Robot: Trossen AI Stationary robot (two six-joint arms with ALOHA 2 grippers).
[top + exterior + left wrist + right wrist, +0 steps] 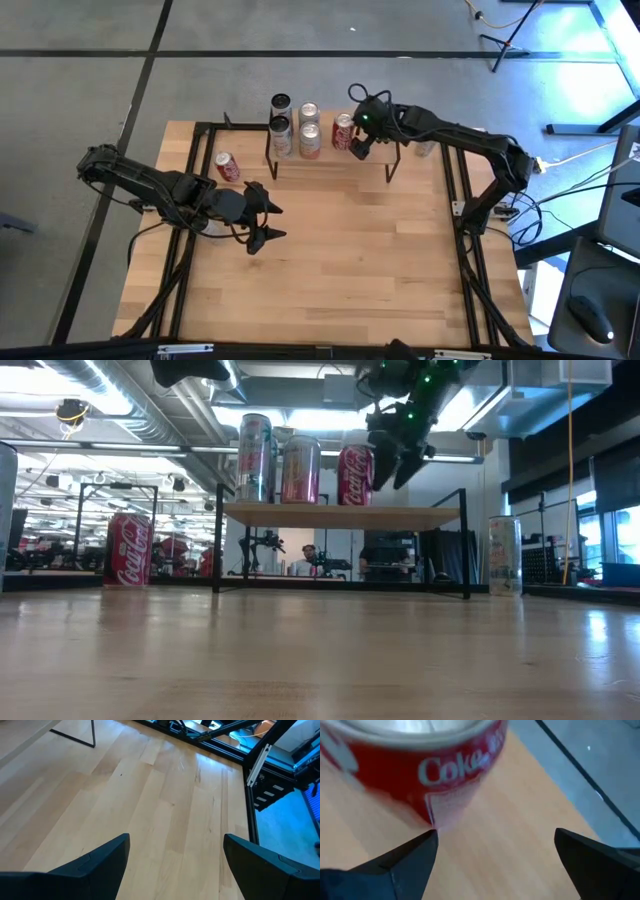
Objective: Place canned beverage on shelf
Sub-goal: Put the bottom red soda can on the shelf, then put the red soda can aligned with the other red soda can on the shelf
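The right gripper (358, 146) hung open and empty just beside the upright red can (343, 131) on the shelf (330, 160), the left arm well apart.

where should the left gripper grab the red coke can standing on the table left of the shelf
Judging by its pose, grip the red Coke can around the middle of its round side wall. It stands upright, apart from the shelf, so the open left gripper could come in level from the table's open front side.
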